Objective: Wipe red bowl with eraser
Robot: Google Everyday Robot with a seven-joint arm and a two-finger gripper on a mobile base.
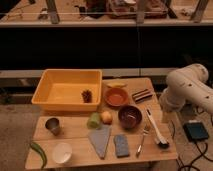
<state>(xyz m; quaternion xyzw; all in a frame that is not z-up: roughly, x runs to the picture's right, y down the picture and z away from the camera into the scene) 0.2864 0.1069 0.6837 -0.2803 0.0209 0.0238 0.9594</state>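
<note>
The red bowl sits on the wooden table, right of the yellow tub. The eraser, a small dark striped block, lies just right of the bowl near the table's right edge. My white arm hangs beside the table's right side. The gripper is at its lower end, off the table's right edge, to the right of and nearer than the eraser. It touches neither the eraser nor the bowl.
A yellow tub holds a pinecone. A maroon bowl, white-handled brush, fork, blue-grey sponge, grey cloth, two fruits, metal cup, white bowl and green pepper fill the front.
</note>
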